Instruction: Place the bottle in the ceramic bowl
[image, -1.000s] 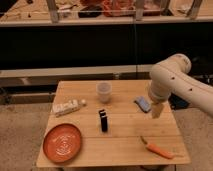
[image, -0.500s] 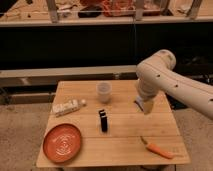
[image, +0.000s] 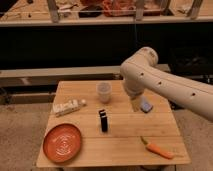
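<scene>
The cream bottle (image: 68, 107) lies on its side near the left edge of the wooden table (image: 125, 142), its cap pointing right. The orange-red ceramic bowl (image: 62, 142) sits at the front left corner, in front of the bottle. My gripper (image: 135, 106) hangs from the white arm (image: 165, 85) over the right middle of the table, well to the right of the bottle and the bowl, with nothing seen in it.
A translucent cup (image: 103, 92) stands at the back middle. A black upright block (image: 103, 120) stands in the centre. A small blue object (image: 146, 106) lies just right of the gripper. A carrot (image: 158, 148) lies at the front right. A dark shelf unit stands behind the table.
The arm has swung leftward over the table, and the gripper has moved from beside the right edge toward the table's middle. The objects have not moved.
</scene>
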